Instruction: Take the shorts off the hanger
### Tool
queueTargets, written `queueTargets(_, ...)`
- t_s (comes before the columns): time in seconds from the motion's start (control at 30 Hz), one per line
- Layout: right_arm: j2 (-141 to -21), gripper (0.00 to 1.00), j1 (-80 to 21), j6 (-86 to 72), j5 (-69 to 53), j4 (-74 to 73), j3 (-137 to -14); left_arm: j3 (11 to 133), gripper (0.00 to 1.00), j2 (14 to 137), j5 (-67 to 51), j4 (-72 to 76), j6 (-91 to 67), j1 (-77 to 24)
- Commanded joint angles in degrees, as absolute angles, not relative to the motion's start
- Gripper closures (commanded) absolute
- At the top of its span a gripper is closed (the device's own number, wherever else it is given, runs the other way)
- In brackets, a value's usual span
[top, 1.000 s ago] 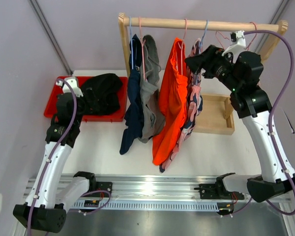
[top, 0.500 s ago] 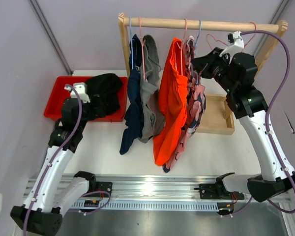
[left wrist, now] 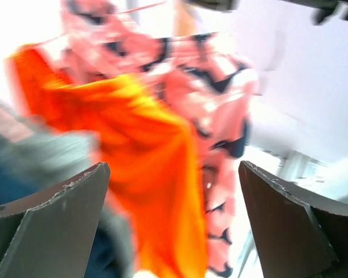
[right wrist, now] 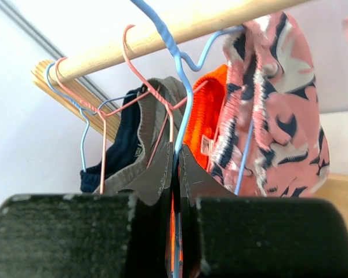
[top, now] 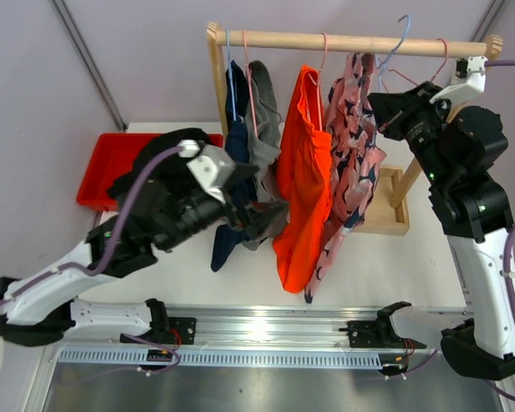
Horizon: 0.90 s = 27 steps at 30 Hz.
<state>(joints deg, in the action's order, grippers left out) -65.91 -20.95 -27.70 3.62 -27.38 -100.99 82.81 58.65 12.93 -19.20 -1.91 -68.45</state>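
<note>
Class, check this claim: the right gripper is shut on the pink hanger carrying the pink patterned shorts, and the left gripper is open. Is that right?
Not quite: the hanger is blue, not pink. The right wrist view shows the right gripper shut on the blue hanger carrying the pink patterned shorts; the left gripper is open.

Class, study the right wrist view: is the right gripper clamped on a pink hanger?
No, the right gripper is shut on the blue hanger, whose wire runs down into its closed jaws.
</note>
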Motion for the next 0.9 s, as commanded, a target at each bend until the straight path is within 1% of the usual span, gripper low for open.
queueTargets(0.0, -63.5, 1.00, -21.7, -30.7, 11.2, -29.1, -104.2, 84.6, 0.01, 68.3, 12.5, -13.4, -0.2, -74.0)
queueTargets(0.03, -63.2, 1.00, -21.7, -31.1, 13.6, -30.4, -104.2, 85.2, 0.01, 69.9, 11.3, -12.3, -0.3, -75.0)
queueTargets(0.13, -61.9, 1.00, -21.8, -32.3, 15.7, -33.7, -103.5, 87.2, 0.01, 75.6, 10.8, -7.0, -0.3, -78.1)
queueTargets(0.27, -60.4, 1.00, -21.8, -32.1, 15.8, -36.2, -102.6, 94.3, 0.01, 82.7, 10.2, -6.9, -0.4, -79.0)
queueTargets(0.33, -59.5, 1.00, -21.7, -31.4, 16.1, -36.6, -102.3, 95.5, 0.01, 85.8, 10.5, -6.9, -0.4, -79.3)
queueTargets(0.43, -58.5, 1.00, -21.7, -30.4, 16.3, -37.2, -102.2, 97.0, 0.01, 88.2, 11.5, -5.8, -0.4, -79.6)
queueTargets(0.57, -57.6, 1.00, -21.8, -30.2, 16.3, -38.3, -102.3, 97.6, 0.01, 90.1, 16.2, -4.8, -0.2, -79.6)
queueTargets(0.6, -57.3, 1.00, -21.8, -30.4, 16.2, -38.5, -102.3, 97.4, 0.04, 90.3, 16.9, -4.5, -0.2, -79.6)
queueTargets(0.63, -56.9, 1.00, -21.7, -30.5, 16.1, -38.9, -102.1, 96.7, 0.20, 90.4, 17.5, -3.1, -0.2, -79.6)
queueTargets(0.67, -56.8, 1.00, -21.8, -30.8, 16.0, -39.0, -101.9, 96.2, 0.32, 90.4, 17.7, -2.2, 0.0, -79.6)
queueTargets(0.7, -56.5, 1.00, -21.7, -31.1, 15.8, -39.0, -101.7, 95.8, 0.42, 90.5, 17.8, -1.5, 1.4, -79.6)
queueTargets(0.73, -56.2, 1.00, -21.8, -31.3, 15.6, -38.8, -101.4, 95.1, 0.64, 90.6, 17.7, -0.7, 1.4, -79.6)
queueTargets(0.77, -56.1, 1.00, -21.8, -31.6, 15.5, -38.6, -100.7, 95.2, 0.72, 90.9, 17.7, -0.5, 1.2, -79.6)
queueTargets(0.8, -56.1, 1.00, -21.8, -31.6, 15.4, -38.5, -100.5, 95.0, 0.89, 91.2, 17.1, -0.6, 0.7, -79.6)
queueTargets(0.83, -56.2, 1.00, -21.7, -31.6, 15.4, -38.4, -100.4, 94.5, 0.99, 91.2, 16.8, -0.4, 0.4, -79.6)
queueTargets(0.87, -56.4, 1.00, -21.8, -31.6, 15.5, -38.5, -100.4, 94.0, 1.00, 91.0, 16.5, -0.4, 0.4, -79.7)
